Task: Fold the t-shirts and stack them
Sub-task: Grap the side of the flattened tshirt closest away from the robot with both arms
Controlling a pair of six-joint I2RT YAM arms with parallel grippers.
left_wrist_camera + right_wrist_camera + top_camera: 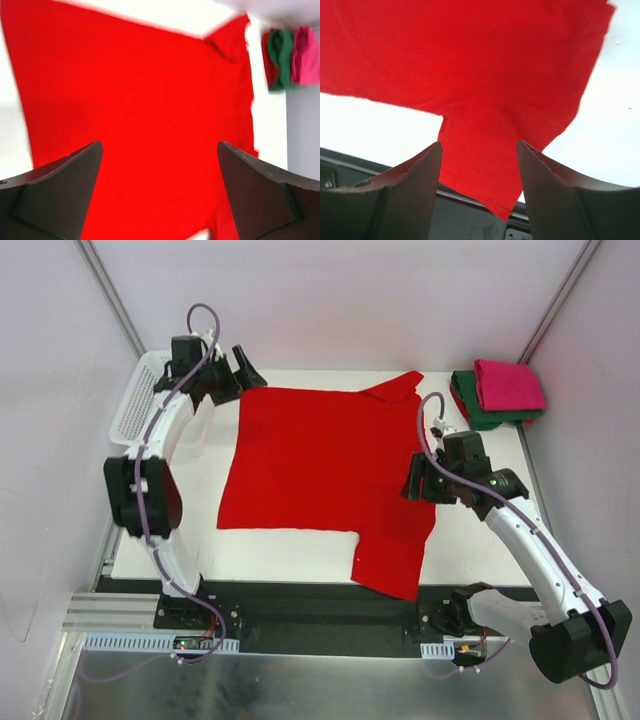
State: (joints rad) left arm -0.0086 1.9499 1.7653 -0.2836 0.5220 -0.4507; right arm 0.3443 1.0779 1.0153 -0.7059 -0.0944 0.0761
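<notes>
A bright red t-shirt [320,465] lies spread flat on the white table, one sleeve hanging over the near edge and one at the far right. It fills the left wrist view [145,120] and the right wrist view [485,70]. A folded magenta-pink t-shirt [508,383] lies on a folded dark green t-shirt [470,408] at the far right corner; both show in the left wrist view [306,55]. My left gripper [233,372] is open and empty above the shirt's far left corner. My right gripper [420,485] is open and empty over the shirt's right edge.
A white mesh basket [138,405] stands at the far left of the table. The black rail [320,615] runs along the near edge under the hanging sleeve. White walls close in on both sides.
</notes>
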